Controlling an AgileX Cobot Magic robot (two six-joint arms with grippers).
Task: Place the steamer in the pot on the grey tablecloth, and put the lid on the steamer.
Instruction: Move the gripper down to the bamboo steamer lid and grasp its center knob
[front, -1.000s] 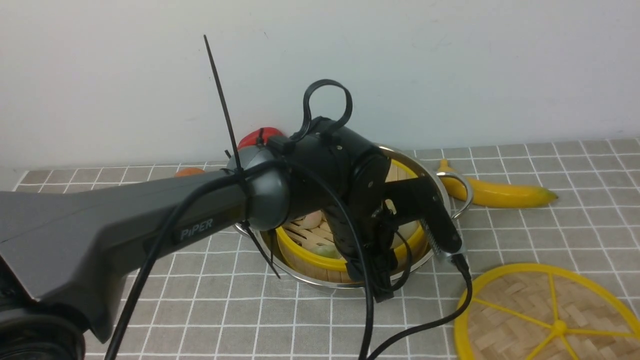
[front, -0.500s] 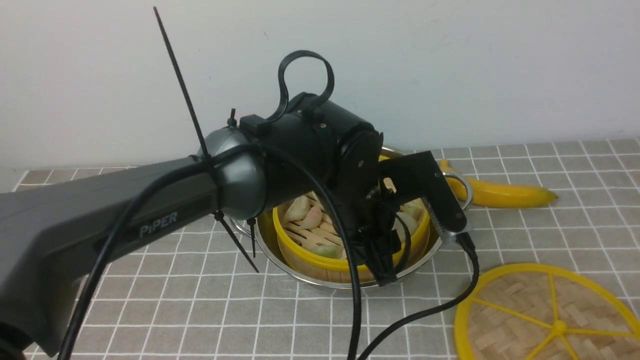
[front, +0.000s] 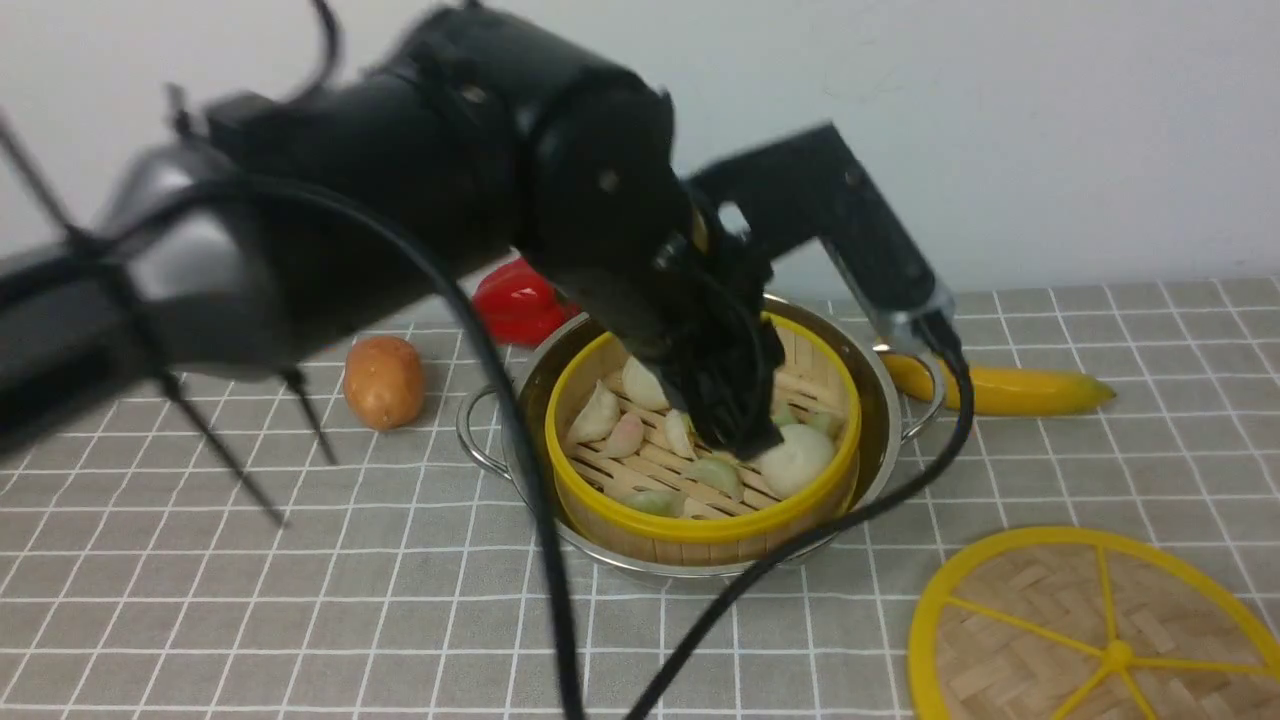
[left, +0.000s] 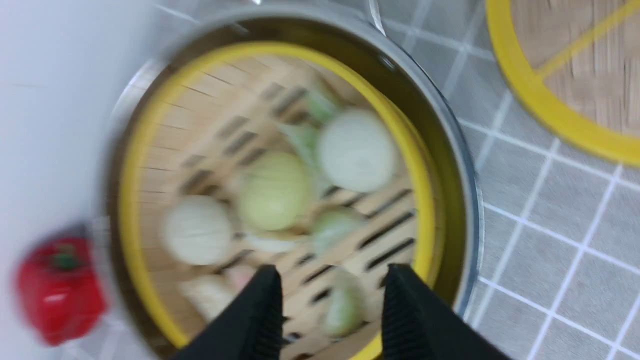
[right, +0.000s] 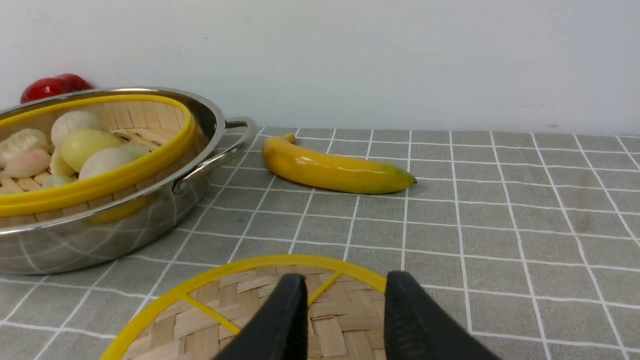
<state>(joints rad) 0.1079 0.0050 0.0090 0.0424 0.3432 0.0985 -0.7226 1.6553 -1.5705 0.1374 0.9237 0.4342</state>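
Left gripper (left: 331, 270): two black ribbed fingers spread apart with nothing between them, hanging over the steamer; blurred in the front view.
Right gripper (right: 345, 276): black fingers parted, gripping nothing, well above the table on the near side of the lid.
Steamer (front: 700, 525): round bamboo basket with a thick yellow rim and a slatted floor, sitting inside the pot and narrower than it.
Steamer contents: pale round buns (front: 797, 465) and small greenish dumplings (front: 715, 472), loose on the slats.
Pot (right: 100, 240): wide, shallow, shiny steel, with a looped wire handle on each side; it stands on the tablecloth near the wall.
Lid (front: 1060, 620): flat woven bamboo disc with a yellow rim and yellow spokes meeting at a hub, lying on the cloth to the right of the pot and nearer the robot, apart from it, not on the steamer.
Tablecloth (front: 300, 600): grey, gridded with thin white lines into small squares.
Other items: a yellow banana (front: 1020, 390) just right of the pot, a red pepper (front: 515, 305) behind it, a brown potato (front: 383, 380) to its left.
Room: a plain white wall (front: 1050, 120) behind the table.
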